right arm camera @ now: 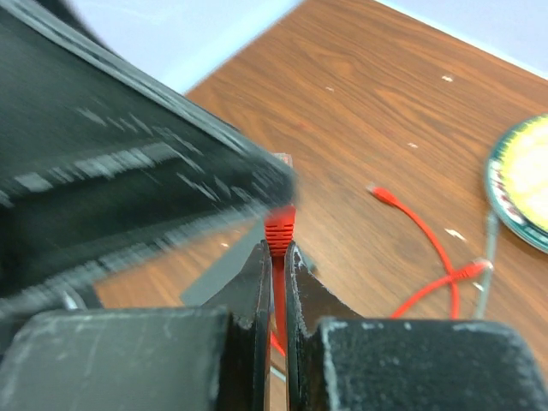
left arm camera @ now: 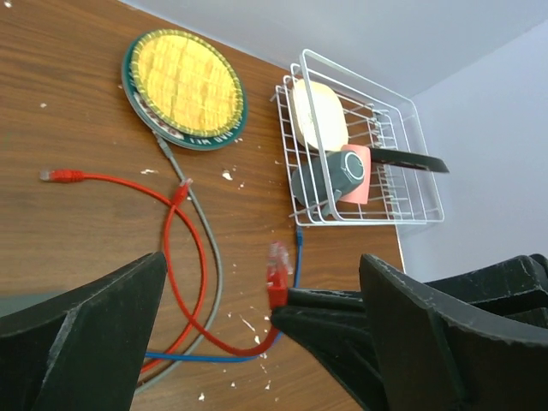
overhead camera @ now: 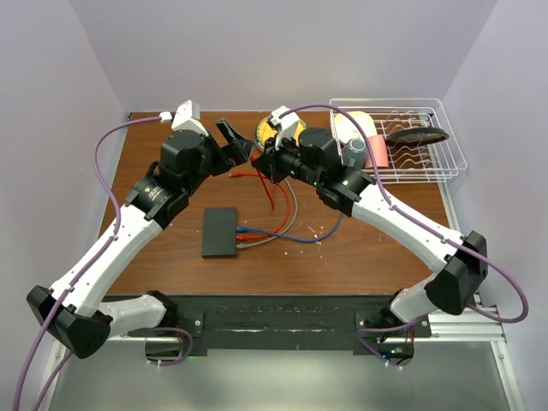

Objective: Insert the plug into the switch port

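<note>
Red plastic is showing at the centre of the right wrist view: the plug (right arm camera: 280, 224) is sticking up from the right gripper (right arm camera: 277, 250), which is pinching the red cable (left arm camera: 128, 181) just below it. The left gripper (overhead camera: 235, 141) is hanging released, its fingers (left arm camera: 86, 325) spread wide either side of the plug and crowding the upper left of the right wrist view as a blur.

Toward the lower centre of the overhead view the switch (overhead camera: 220, 231) is lying flat on the wooden table (overhead camera: 385, 248), well apart from both grippers. Cable ends are reaching its right edge, though I cannot tell whether they are seated in sockets.

A second red connector (left arm camera: 62, 175) is lying loose at the left of the left wrist view, while a grey cable (left arm camera: 210, 248) and a blue cable (left arm camera: 214, 357) are looping across the red one. A round yellow dish (left arm camera: 182, 90) is sitting at upper left there.

At upper right of the overhead view a white wire rack (overhead camera: 385, 100) is holding a cream plate (left arm camera: 321, 111), a grey cup (left arm camera: 321, 180), something pink (left arm camera: 355, 175) and a dark flat piece (left arm camera: 411, 160).
</note>
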Robot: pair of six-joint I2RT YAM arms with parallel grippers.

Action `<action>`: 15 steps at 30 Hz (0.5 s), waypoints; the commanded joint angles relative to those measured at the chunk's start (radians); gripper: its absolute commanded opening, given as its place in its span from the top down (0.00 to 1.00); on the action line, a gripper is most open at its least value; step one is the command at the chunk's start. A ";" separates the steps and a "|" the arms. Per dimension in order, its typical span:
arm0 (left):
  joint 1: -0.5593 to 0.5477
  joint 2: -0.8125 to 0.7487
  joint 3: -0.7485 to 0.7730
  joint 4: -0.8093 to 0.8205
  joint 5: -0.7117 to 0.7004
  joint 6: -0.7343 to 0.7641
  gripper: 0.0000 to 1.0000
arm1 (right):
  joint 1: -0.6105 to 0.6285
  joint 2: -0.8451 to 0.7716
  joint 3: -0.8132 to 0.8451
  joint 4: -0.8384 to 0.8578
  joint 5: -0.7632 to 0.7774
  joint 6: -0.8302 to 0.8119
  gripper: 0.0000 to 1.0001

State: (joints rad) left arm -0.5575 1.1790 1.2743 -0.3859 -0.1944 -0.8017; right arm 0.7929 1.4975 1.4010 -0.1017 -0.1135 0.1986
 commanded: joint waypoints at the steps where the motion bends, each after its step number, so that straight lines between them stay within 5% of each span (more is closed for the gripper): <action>1: -0.001 -0.048 -0.007 0.021 -0.100 0.016 0.00 | 0.003 -0.105 0.059 -0.093 0.130 -0.103 1.00; 9: 0.053 0.013 0.059 -0.071 0.018 0.174 0.00 | -0.009 -0.256 0.085 -0.228 0.356 -0.238 1.00; 15: 0.100 0.048 -0.039 -0.058 0.088 0.164 0.00 | -0.011 -0.312 -0.017 -0.227 0.318 -0.259 1.00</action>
State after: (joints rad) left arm -0.4911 1.2144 1.2949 -0.4522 -0.1791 -0.6643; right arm 0.7837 1.1900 1.4338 -0.3153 0.1928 -0.0128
